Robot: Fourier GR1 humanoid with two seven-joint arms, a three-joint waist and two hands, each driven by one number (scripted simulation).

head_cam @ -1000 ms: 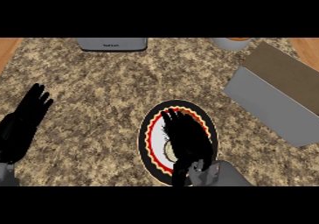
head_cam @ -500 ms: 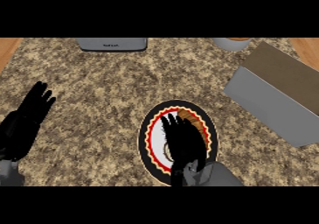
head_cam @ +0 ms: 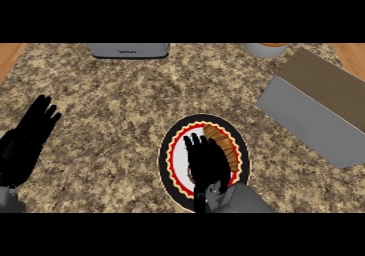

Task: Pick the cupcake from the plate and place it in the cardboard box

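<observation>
Right hand [head_cam: 205, 162] over plate [head_cam: 172, 161], fingers straight and spread, pointing up-view, covering most of cupcake [head_cam: 220, 145]; brown edge of cupcake shows just right of fingers, on plate. Grasp on cupcake: cannot tell. Left hand [head_cam: 26, 140] resting at left edge, fingers straight. Box [head_cam: 318, 107] well apart, upper right.
</observation>
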